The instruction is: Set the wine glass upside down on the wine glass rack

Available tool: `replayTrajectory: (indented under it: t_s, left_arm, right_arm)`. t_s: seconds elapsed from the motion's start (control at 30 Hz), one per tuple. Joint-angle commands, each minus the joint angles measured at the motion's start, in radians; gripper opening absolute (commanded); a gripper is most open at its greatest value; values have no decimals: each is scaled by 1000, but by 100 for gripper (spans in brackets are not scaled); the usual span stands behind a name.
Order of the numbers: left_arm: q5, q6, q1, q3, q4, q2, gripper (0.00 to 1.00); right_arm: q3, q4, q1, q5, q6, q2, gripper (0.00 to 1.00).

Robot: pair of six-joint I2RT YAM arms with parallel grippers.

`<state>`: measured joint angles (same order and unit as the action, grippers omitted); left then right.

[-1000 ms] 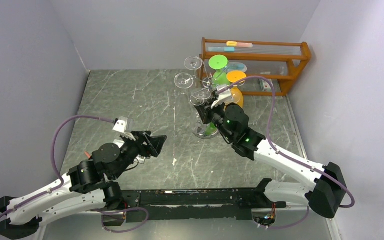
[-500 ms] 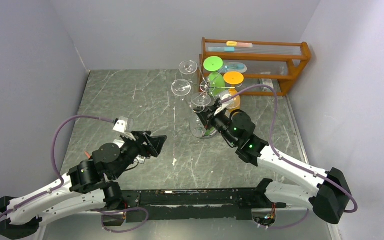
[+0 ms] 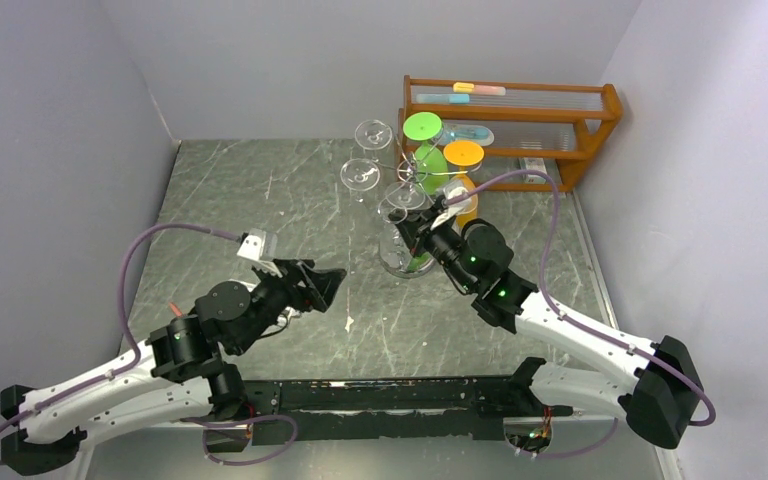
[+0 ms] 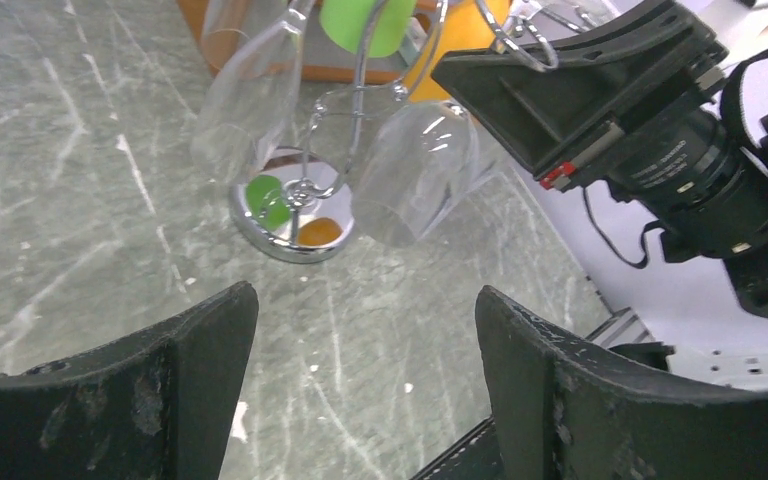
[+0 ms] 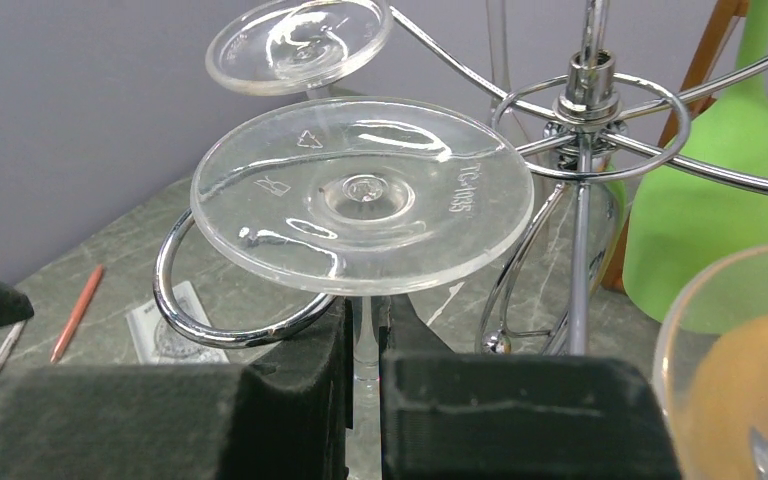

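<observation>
Wine glass (image 5: pixel 365 190) stem pinched in R tool (image 5: pixel 365 345), wrist cam only, L tool (image 4: pixel 365 310) wide

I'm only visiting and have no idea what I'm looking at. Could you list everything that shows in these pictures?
wine glass rack: one, shiny chrome, far middle of the table
clear wine glasses: four, see-through, upside down at the rack's arms; one of them, the wine glass, is gripped by its stem
green wine glass: one, green, upside down on the rack's far side
orange wine glass: one, orange, upside down on the rack's right side
wooden shelf rack: one, brown, far right corner
thin sticks: two, one red and one paler, lying on the table
table: one, grey-green marbled, under everything
left gripper: one, black, open and empty, near left
right gripper: one, black, shut on the wine glass's stem
</observation>
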<state>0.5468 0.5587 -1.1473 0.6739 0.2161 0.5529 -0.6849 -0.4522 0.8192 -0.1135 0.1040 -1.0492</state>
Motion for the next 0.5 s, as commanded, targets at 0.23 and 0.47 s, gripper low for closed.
replayTrajectory:
  t_s: [0.23, 0.47]
  left_arm:
    - [-21, 215, -2, 96, -309, 218, 74]
    - [107, 387, 0, 113, -419, 284, 49]
  right_arm:
    - [-45, -75, 36, -79, -9, -11, 6]
    - [-54, -46, 49, -172, 21, -15, 6]
